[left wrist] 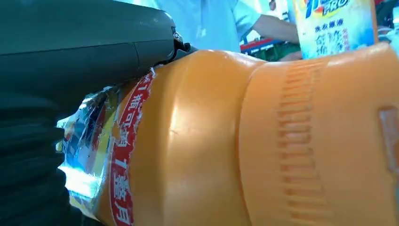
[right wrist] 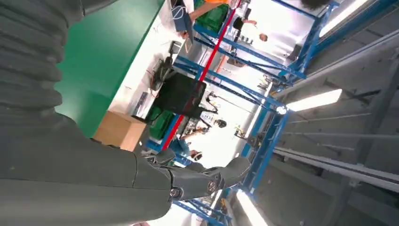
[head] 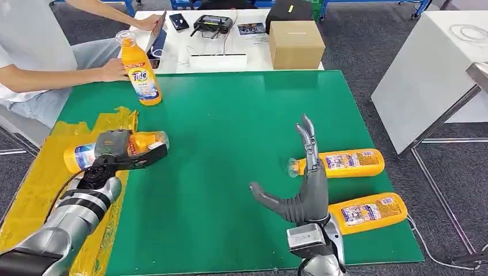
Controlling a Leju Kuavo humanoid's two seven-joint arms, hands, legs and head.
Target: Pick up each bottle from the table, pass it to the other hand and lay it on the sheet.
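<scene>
- The left hand [head: 118,150] grips an orange bottle [head: 86,154], which lies on its side over the yellow sheet [head: 40,190] at the left edge of the green table [head: 224,144]; its cap end reaches just past the sheet onto the green.
- In the left wrist view the held bottle [left wrist: 263,141] shows its orange body and a red-banded label, with the dark thumb across it.
- The right hand [head: 305,184] stands upright over the table, well to the right of the sheet, fingers [head: 308,141] spread apart and holding nothing.
- Two more bottles lie on their sides farther right of the sheet: one [head: 345,163] just behind the right hand, another [head: 371,211] beside its wrist.
- A fourth bottle [head: 140,70] stands upright beyond the sheet, near the far left corner of the table, with a person's hand [head: 112,70] touching it.
- A cardboard box [head: 295,43] sits on the white table behind.
</scene>
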